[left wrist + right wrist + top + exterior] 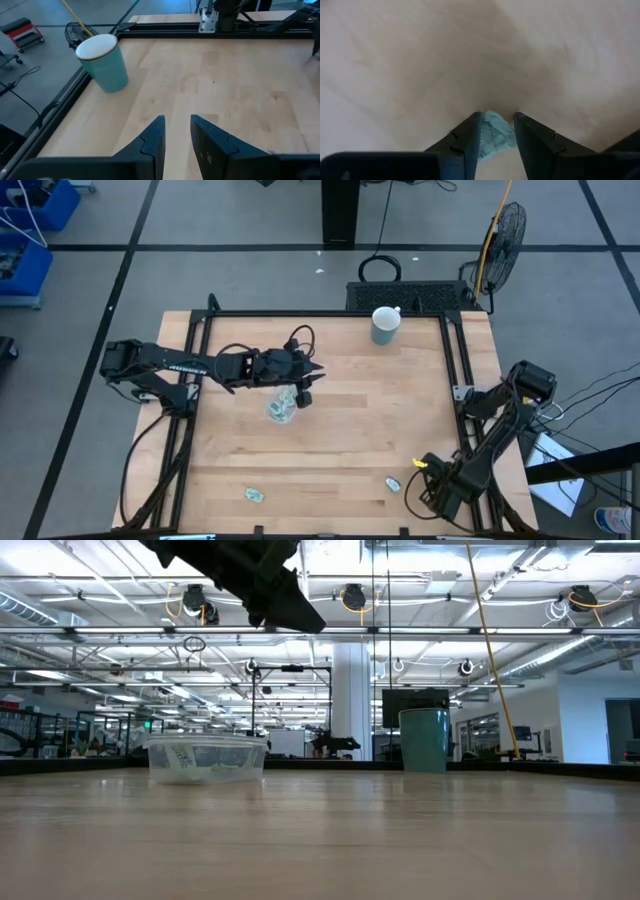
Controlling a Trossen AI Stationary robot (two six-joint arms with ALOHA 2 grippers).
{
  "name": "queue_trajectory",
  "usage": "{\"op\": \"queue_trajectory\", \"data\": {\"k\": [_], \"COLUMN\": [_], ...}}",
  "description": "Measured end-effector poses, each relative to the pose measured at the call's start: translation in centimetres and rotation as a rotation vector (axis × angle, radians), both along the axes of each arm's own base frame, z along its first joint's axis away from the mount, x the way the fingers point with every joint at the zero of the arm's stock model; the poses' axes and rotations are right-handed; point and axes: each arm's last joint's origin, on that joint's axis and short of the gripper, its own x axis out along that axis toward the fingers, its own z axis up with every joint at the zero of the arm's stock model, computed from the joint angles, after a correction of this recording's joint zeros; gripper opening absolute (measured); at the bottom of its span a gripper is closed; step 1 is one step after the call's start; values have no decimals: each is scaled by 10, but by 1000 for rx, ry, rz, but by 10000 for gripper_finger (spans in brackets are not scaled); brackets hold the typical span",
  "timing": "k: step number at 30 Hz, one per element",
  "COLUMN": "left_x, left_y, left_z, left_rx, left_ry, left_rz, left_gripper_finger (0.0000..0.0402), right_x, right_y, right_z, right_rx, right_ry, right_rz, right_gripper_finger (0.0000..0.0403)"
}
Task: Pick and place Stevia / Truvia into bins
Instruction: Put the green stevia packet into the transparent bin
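1. We see the left pincer point(308, 372) raised above the table point(340, 430), its fingers point(155, 137) a little apart with nothing between them.
2. Just below and beside that pincer sits the clear bin point(281, 406), with a few pale green packets inside it point(205, 760).
3. Ahead of the left pincer, well apart from it, the mug point(102, 62) stands upright near the table's far edge.
4. The right pincer point(418, 464) is low at the table's near right corner; its fingers point(467, 137) are part open around a Stevia packet point(495, 135), which lies between them on the wood.
5. Just beside the right pincer, toward the table's middle, lies another packet point(393, 482).
6. Well apart from it, along the near edge, we see one more loose packet point(255, 495).
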Motion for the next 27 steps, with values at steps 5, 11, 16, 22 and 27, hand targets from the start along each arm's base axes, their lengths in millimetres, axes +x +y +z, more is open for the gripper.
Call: {"op": "queue_trajectory", "data": {"k": [5,11,16,22,27], "left_x": [0,-1,-1,-12,-41], "left_y": [3,4,6,11,6], "left_z": [-1,-1,0,20,46], "left_rx": [21,58,123,239,287], "left_ry": [13,27,29,-20,-45], "left_rz": [-1,-16,33,297,448], "left_gripper_finger": [97,97,97,97,97], "right_x": [-4,-2,14,57,111], "right_y": [-6,-9,-24,-52,-89], "right_z": [-12,-1,16,38,50], "right_rx": [25,30,-60,-179,-349], "right_ry": [-5,-71,-311,-588,-757], "right_rz": [48,131,122,256,522], "right_gripper_finger": [96,13,11,4,2]}}
